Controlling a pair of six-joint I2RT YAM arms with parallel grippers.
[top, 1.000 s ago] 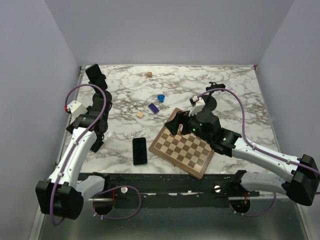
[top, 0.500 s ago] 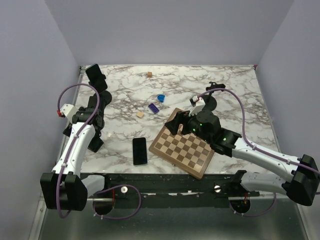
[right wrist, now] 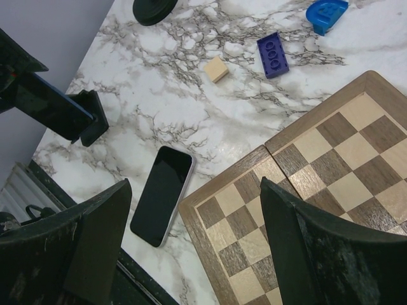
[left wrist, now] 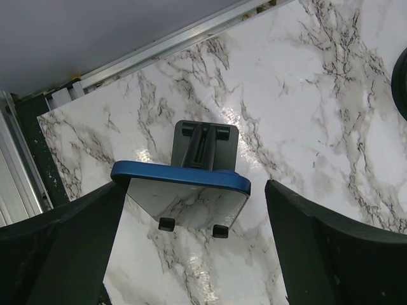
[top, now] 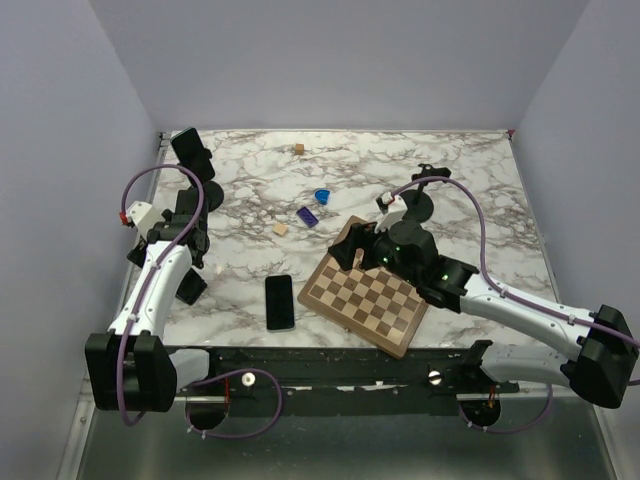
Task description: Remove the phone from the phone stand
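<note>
Left wrist view shows our left pincer (left wrist: 194, 185) spread wide, with one of its fingers (left wrist: 57, 254) on each side of the phone (left wrist: 181, 180). The phone has a blue edge and leans in the stand (left wrist: 205, 141). Two small hooks (left wrist: 166, 223) hold it at 6 o'clock. The stand sits at about 8 o'clock on the tabletop (top: 450, 170).

To do this well, we think we should squeeze the blue sides softly. Then we should lift along the lean, so the phone slides up out of the hooks. A pull to the side could tip the stand.

Our right pincer (right wrist: 196, 184) is spread too and hangs over the chessboard (right wrist: 318, 146). A black phone (right wrist: 162, 194) lies flat nearby. It is not the one we want.
</note>
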